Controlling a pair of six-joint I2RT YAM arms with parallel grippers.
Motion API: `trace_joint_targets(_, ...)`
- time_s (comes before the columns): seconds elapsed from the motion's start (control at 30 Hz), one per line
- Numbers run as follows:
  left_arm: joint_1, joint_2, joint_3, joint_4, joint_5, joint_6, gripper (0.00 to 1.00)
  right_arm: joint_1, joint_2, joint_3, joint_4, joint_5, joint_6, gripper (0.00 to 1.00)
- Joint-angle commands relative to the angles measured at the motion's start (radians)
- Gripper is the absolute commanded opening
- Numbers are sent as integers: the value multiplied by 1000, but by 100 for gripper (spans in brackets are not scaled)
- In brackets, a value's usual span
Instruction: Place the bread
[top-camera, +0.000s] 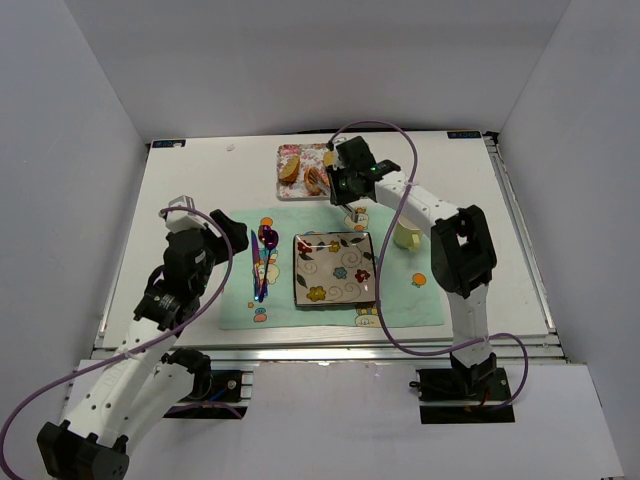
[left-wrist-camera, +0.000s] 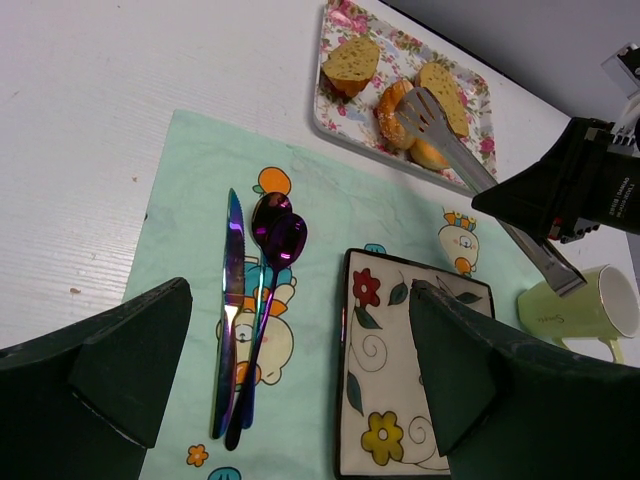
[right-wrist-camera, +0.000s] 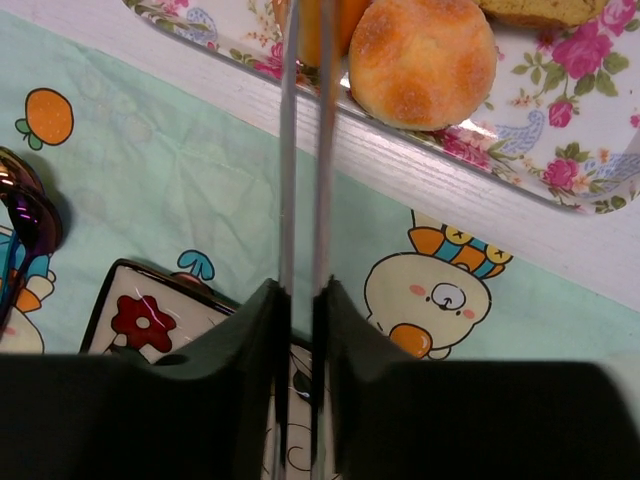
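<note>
Left gripper (left-wrist-camera: 300, 345) spread wide; right gripper (right-wrist-camera: 300, 300) pinching tongs (right-wrist-camera: 287, 150), tips at bread (right-wrist-camera: 307, 30) on tray (right-wrist-camera: 560, 170).

The flowered plate (top-camera: 334, 268) is open from above. Along its left edge, a knife (left-wrist-camera: 230, 300) and two spoons (left-wrist-camera: 272, 250) lie close beside it on the placemat (left-wrist-camera: 190, 190). The left gripper (left-wrist-camera: 300, 288), jaws spread wide, hangs over that cutlery. Beyond the plate's far edge, the right gripper (right-wrist-camera: 300, 295), clamped on tongs (left-wrist-camera: 455, 145), slants across the gap to the floral tray (left-wrist-camera: 400, 45). A green mug (top-camera: 406, 237) stands off the plate's far right corner.
</note>
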Motion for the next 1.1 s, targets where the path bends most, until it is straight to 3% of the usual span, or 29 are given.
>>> trace_joint_targets(0.0, 3, -20, 9, -10, -16, -7, 98, 2, -36, -16, 25, -9, 18, 20)
trace_joint_targets(0.2, 3, -15, 21, -3, -16, -4, 98, -24, -113, -37, 53, -93, 26, 1)
trace_joint_targets(0.43, 3, -5, 21, 45, -7, -3, 98, -59, -309, -149, 128, -317, -68, 0)
trace_joint_targets(0.5, 3, 2, 21, 59, -2, -3, 98, -58, -393, -239, 125, -427, -184, 0)
trace_joint_targets(0.63, 3, -3, 17, 74, 4, 0, 98, -58, -533, -431, -82, -587, -489, 0)
trace_joint_targets(0.7, 3, -14, 4, 83, 7, -1, 98, -58, -625, -567, -154, -589, -630, 0)
trace_joint_targets(0.8, 3, -29, -14, 86, 10, -6, 98, -58, -768, -748, -182, -517, -706, 0)
trace_joint_targets(1.07, 3, -52, -45, 88, 32, -13, 98, -58, -975, -918, -156, -359, -748, 0)
